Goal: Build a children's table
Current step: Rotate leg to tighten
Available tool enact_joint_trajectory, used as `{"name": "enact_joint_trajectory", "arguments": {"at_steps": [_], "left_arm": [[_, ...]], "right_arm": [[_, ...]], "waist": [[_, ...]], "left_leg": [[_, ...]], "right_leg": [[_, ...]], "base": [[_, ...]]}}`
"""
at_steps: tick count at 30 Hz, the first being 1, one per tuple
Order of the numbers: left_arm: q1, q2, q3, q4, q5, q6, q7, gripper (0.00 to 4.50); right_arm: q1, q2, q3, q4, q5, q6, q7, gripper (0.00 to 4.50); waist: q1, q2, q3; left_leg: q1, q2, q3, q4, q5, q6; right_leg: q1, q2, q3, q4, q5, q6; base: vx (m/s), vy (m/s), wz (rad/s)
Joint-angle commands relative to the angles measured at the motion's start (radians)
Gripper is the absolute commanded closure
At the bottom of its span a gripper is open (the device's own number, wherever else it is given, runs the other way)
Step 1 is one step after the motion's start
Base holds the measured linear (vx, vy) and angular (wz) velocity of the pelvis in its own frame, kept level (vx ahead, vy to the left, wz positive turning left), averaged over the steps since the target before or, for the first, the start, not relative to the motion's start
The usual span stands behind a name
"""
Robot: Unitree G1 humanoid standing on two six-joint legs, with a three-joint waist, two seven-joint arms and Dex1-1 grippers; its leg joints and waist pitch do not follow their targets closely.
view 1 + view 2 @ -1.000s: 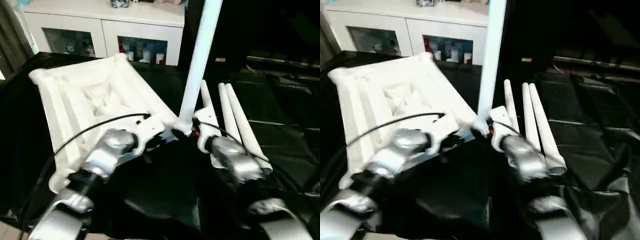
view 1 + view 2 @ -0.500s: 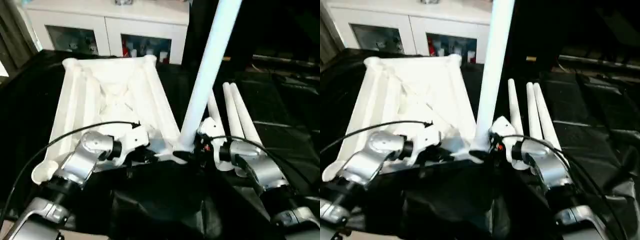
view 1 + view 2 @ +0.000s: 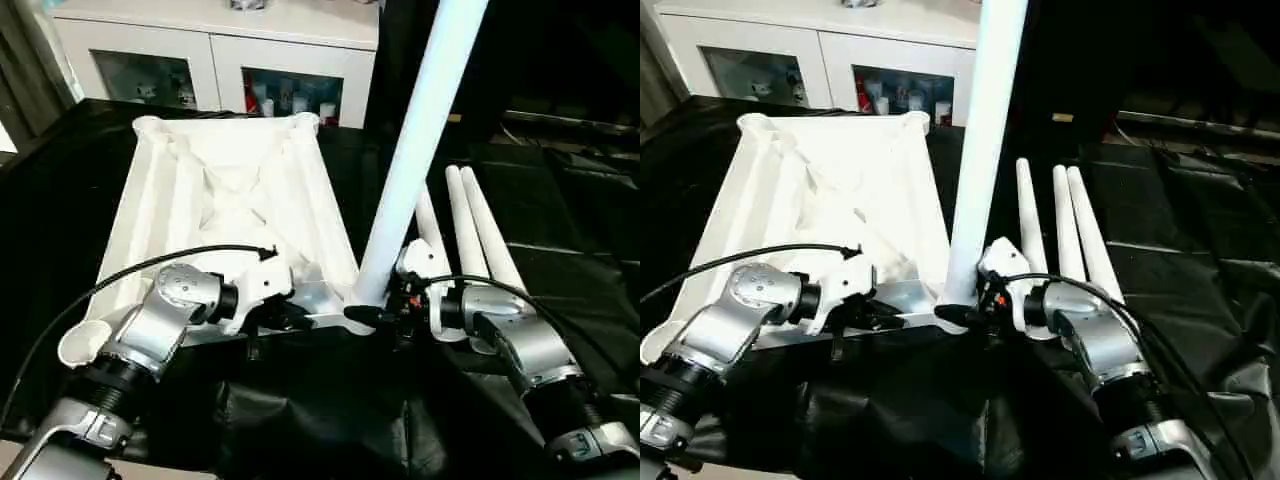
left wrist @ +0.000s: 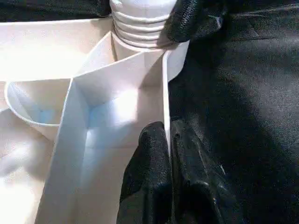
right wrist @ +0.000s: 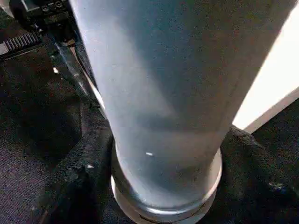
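Observation:
The children's table top [image 3: 230, 190] lies upside down on black cloth, its ribbed underside facing up. One white leg [image 3: 415, 150] stands upright in its near right corner socket. My right gripper [image 3: 375, 315] is shut on this leg's base, with a black finger [image 5: 77, 186] pressed against each side. My left gripper [image 3: 295, 318] is shut on the thin near rim wall [image 4: 164, 93] of the top, just beside that socket. The leg's ribbed end [image 4: 140, 23] sits in the socket. Three more legs [image 3: 470, 230] lie side by side on the cloth to the right.
A white cabinet with glass doors [image 3: 210, 60] stands behind the table top. Black cloth [image 3: 560, 260] covers the work surface, wrinkled at the right and near edge. A black cable [image 3: 150, 270] runs along my left forearm over the top.
My arms have turned the top, so it now looks squarer to me. The leg stays upright in the socket. My right jaws have drawn closer around its base; my left grip is unchanged.

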Motion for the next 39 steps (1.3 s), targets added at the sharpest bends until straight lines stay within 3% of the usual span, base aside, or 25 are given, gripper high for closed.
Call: {"name": "enact_joint_trajectory", "arguments": {"at_steps": [1,5,13,14,16,19,23,25,29,31,34,39], "left_arm": [[0.011,-0.014,-0.005,-0.026,-0.03,-0.003,-0.019,4.5],[0.013,-0.031,-0.013,-0.012,-0.01,-0.002,0.018,4.5],[-0.032,-0.142,-0.007,0.067,0.066,0.066,0.252,4.5],[-0.047,-0.186,-0.006,0.081,0.078,0.085,0.313,4.5],[-0.055,-0.211,-0.008,0.087,0.084,0.095,0.344,4.5],[-0.081,-0.289,-0.012,0.115,0.11,0.13,0.45,4.5],[-0.107,-0.362,-0.026,0.145,0.14,0.154,0.523,4.5],[-0.108,-0.365,-0.028,0.147,0.143,0.148,0.528,4.5],[-0.106,-0.349,-0.019,0.144,0.146,0.144,0.522,4.5],[-0.101,-0.323,-0.01,0.141,0.143,0.13,0.498,4.5],[-0.094,-0.299,-0.002,0.136,0.136,0.119,0.466,4.5],[-0.069,-0.218,0.001,0.104,0.107,0.086,0.348,4.5]], "right_arm": [[0.008,0.0,-0.005,-0.011,-0.012,0.009,-0.019,1.73],[-0.005,0.02,-0.011,0.048,-0.052,-0.008,-0.11,1.77],[-0.046,0.14,-0.043,0.203,-0.111,0.018,-0.418,1.79],[-0.079,0.184,-0.055,0.265,-0.13,0.058,-0.541,1.79],[-0.099,0.209,-0.063,0.302,-0.139,0.085,-0.613,1.79],[-0.155,0.291,-0.107,0.393,-0.123,0.134,-0.785,1.79],[-0.189,0.392,-0.117,0.417,-0.1,0.081,-0.799,1.79],[-0.195,0.402,-0.115,0.422,-0.098,0.065,-0.795,1.23],[-0.204,0.398,-0.137,0.431,-0.082,0.054,-0.798,0.99],[-0.198,0.371,-0.124,0.408,-0.102,0.029,-0.753,0.72],[-0.183,0.341,-0.115,0.37,-0.097,0.019,-0.68,0.72],[-0.109,0.207,-0.035,0.217,-0.098,0.008,-0.447,0.72]], "waist": [[0.002,0.003,-0.063],[-0.001,0.002,-0.059],[-0.016,0.0,-0.045],[-0.013,0.002,-0.047],[-0.021,0.002,-0.04],[-0.025,0.003,-0.046],[-0.021,0.0,-0.047],[-0.017,0.001,-0.05],[-0.016,0.0,-0.05],[-0.014,0.0,-0.051],[-0.013,-0.001,-0.05],[-0.008,-0.003,-0.054]], "left_leg": [[0.003,0.037,-0.007,-0.058,-0.12,0.054],[0.004,0.036,-0.007,-0.061,-0.15,0.04],[0.018,0.033,-0.014,-0.071,-0.276,-0.007],[0.019,0.034,-0.017,-0.071,-0.277,-0.005],[0.021,0.031,-0.019,-0.075,-0.309,-0.014],[0.03,0.028,-0.022,-0.073,-0.337,-0.022],[0.027,0.029,-0.02,-0.075,-0.326,-0.006],[0.022,0.03,-0.02,-0.077,-0.312,-0.001],[0.022,0.03,-0.017,-0.077,-0.301,0.005],[0.02,0.03,-0.015,-0.077,-0.293,0.007],[0.018,0.03,-0.016,-0.079,-0.289,0.014],[0.009,0.032,-0.013,-0.077,-0.226,0.036]], "right_leg": [[0.057,-0.083,0.053,-0.063,-0.083,-0.212],[0.056,-0.084,0.052,-0.07,-0.142,-0.202],[0.043,-0.091,0.051,-0.107,-0.467,-0.12],[0.046,-0.093,0.051,-0.107,-0.47,-0.109],[0.039,-0.089,0.047,-0.112,-0.519,-0.098],[0.035,-0.093,0.045,-0.121,-0.568,-0.069],[0.033,-0.09,0.05,-0.117,-0.506,-0.075],[0.035,-0.09,0.052,-0.112,-0.46,-0.081],[0.036,-0.089,0.053,-0.108,-0.423,-0.096],[0.037,-0.09,0.054,-0.108,-0.414,-0.1],[0.04,-0.09,0.054,-0.11,-0.426,-0.091],[0.048,-0.088,0.055,-0.101,-0.349,-0.102]], "base": [[0.0,0.0,0.0],[0.0,0.0,0.0],[0.0,0.0,0.0],[0.0,0.0,0.0],[0.0,0.0,0.0],[0.0,0.0,0.0],[0.0,0.0,0.0],[0.0,0.0,0.0],[0.0,0.0,0.0],[0.0,0.0,0.0],[0.0,0.0,0.0],[0.0,0.0,0.0]]}}
